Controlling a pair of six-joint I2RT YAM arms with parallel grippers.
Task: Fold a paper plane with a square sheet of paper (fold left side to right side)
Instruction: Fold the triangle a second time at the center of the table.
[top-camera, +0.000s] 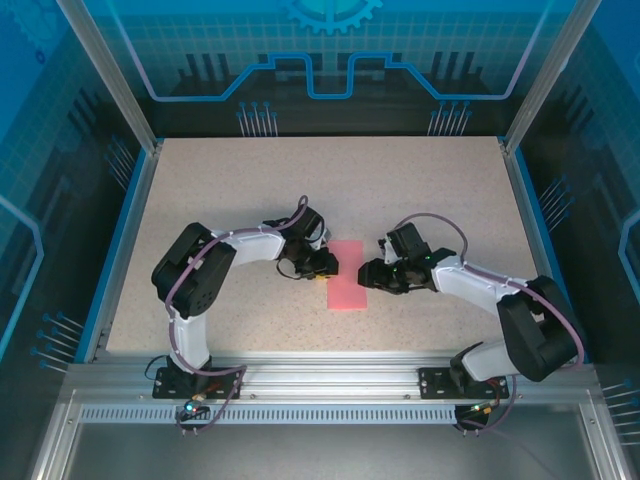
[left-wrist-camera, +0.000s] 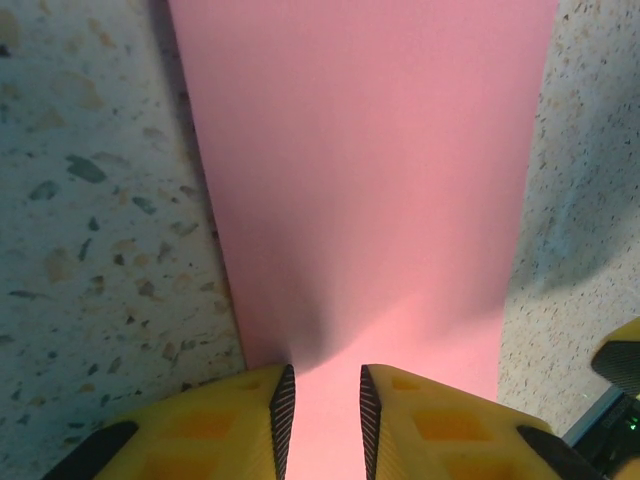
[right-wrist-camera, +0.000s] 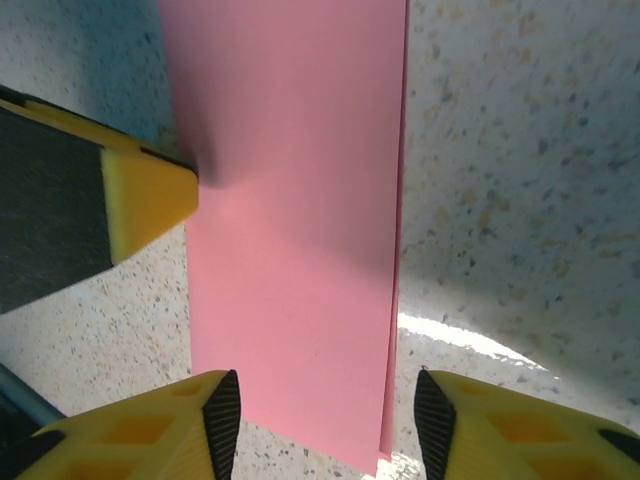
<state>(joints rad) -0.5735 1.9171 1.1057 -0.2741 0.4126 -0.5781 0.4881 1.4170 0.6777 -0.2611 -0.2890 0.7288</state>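
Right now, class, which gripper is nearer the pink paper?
Left, narrowly. The left gripper sits on the left edge of the paper, apparently touching; the right gripper hangs open over its right edge, apparently just above.

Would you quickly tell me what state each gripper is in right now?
Left gripper: fingers narrowly open over the paper, gripping nothing.
Right gripper: open wide over the paper, holding nothing.
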